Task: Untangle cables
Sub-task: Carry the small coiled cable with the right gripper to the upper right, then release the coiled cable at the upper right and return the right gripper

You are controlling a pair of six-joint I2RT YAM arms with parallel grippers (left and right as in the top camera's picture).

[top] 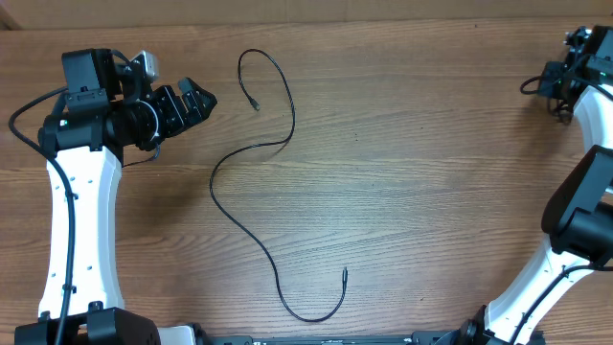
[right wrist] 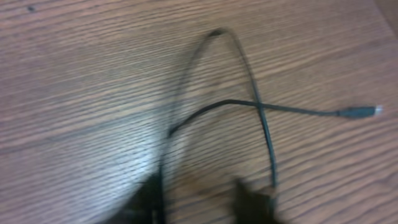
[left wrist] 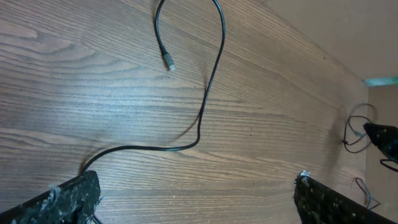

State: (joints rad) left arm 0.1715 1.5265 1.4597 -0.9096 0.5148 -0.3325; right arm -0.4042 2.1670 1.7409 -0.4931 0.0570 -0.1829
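Note:
One thin black cable point(top: 251, 230) snakes down the middle of the table. Its upper plug point(top: 256, 105) lies right of my left gripper point(top: 203, 96), and its lower plug point(top: 345, 274) is near the front edge. The left wrist view shows this cable point(left wrist: 210, 81) ahead of the wide-open left gripper point(left wrist: 199, 200), with nothing between the fingers. A second cable point(top: 533, 86) lies bunched at the far right by my right gripper point(top: 563, 96). In the blurred right wrist view that cable point(right wrist: 261, 109) forms a crossed loop ending in a plug point(right wrist: 364, 111). The right gripper point(right wrist: 199, 202) has its fingers apart, with bare wood between them.
The table is wood all over. The right arm's white link point(top: 536, 278) crosses the front right corner and the left arm's white link point(top: 81, 220) runs along the left side. The right gripper point(left wrist: 382, 140) also shows at the far edge of the left wrist view.

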